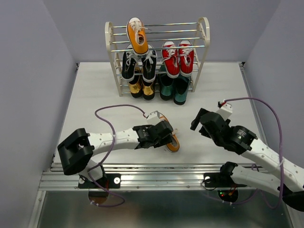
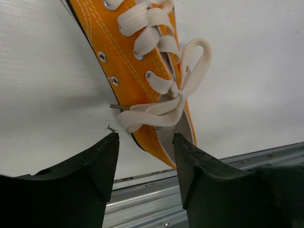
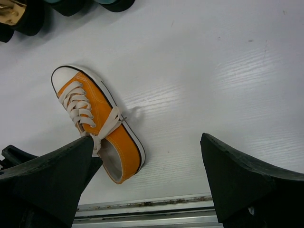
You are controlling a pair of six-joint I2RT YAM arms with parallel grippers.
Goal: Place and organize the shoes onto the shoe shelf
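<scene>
Top external: left claw (image 1: 167,135) over the orange sneaker (image 1: 174,144) by the tabletop's (image 1: 95,95) front edge, nine others on the shoe shelf (image 1: 205,28). Left wrist: jaws half-wide astride its heel, ready to pinch. Right wrist: right claw (image 3: 147,138) wide, empty.

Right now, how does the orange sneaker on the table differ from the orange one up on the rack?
The orange sneaker on the table lies flat by the front edge; the orange sneaker on the shelf rests on the top rods of the shoe shelf. The table one's heel sits between the open fingers of the left hand; the shelf one has no hand near it. Both have white laces.
</scene>
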